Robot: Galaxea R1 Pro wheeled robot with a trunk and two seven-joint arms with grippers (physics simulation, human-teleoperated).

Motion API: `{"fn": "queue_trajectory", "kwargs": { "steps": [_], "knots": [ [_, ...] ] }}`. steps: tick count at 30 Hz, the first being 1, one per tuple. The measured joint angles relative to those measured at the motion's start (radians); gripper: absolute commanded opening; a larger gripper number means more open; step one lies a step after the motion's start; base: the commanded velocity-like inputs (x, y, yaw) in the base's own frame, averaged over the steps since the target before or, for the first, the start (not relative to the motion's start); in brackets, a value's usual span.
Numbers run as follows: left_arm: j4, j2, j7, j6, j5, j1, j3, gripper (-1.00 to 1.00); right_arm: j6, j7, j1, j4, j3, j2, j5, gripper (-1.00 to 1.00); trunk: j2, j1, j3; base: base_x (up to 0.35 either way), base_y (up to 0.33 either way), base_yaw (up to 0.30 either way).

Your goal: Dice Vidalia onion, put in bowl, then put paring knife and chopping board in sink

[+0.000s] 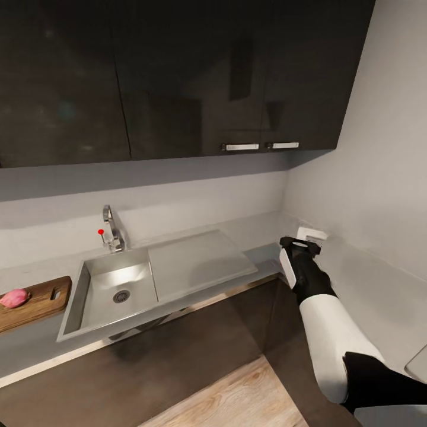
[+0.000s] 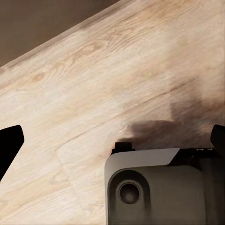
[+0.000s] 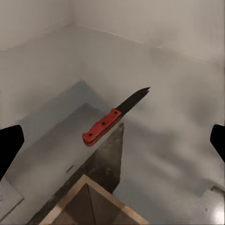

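The pinkish Vidalia onion (image 1: pixel 15 298) rests on the brown chopping board (image 1: pixel 42 299), on the countertop (image 1: pixel 264 256) at the far left, beside the steel sink (image 1: pixel 89 276). In the right wrist view the red-handled paring knife (image 3: pixel 112 119) lies flat on the grey countertop (image 3: pixel 56 103) near the wall corner. My right gripper (image 1: pixel 301 242) hovers over that corner, and its view shows the gripper (image 3: pixel 114 140) open, fingers wide apart and clear of the knife. My left gripper (image 2: pixel 112 140) is open over the wooden floor and holds nothing. The bowl is out of view.
The sink has a tall faucet (image 1: pixel 112 228) with a red knob (image 1: pixel 101 231) and a flat drainboard (image 1: pixel 198 261) to its right. Dark wall cabinets (image 1: pixel 178 77) hang above. Walls meet in a corner at the right. A small white piece is part of my right gripper.
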Motion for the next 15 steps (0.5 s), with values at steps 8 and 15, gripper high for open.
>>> {"fn": "queue_trajectory", "kwargs": {
  "steps": [8, 15],
  "knots": [
    [0.0, -0.001, -0.001, 0.01, 0.0, 0.0, 0.0, 1.0, -0.128, -0.058, 0.0, 0.129, -0.024, 0.006, -0.098, 1.0, 0.0, 0.0, 0.0, 0.282, 0.0, 0.0],
    [0.0, -0.002, 0.0, 0.011, 0.0, 0.0, 0.0, 1.0, -0.14, -0.07, 0.0, 0.14, -0.027, 0.013, -0.112, 1.0, 0.0, 0.0, 0.0, 0.314, -0.001, 0.0]
  ]
}}
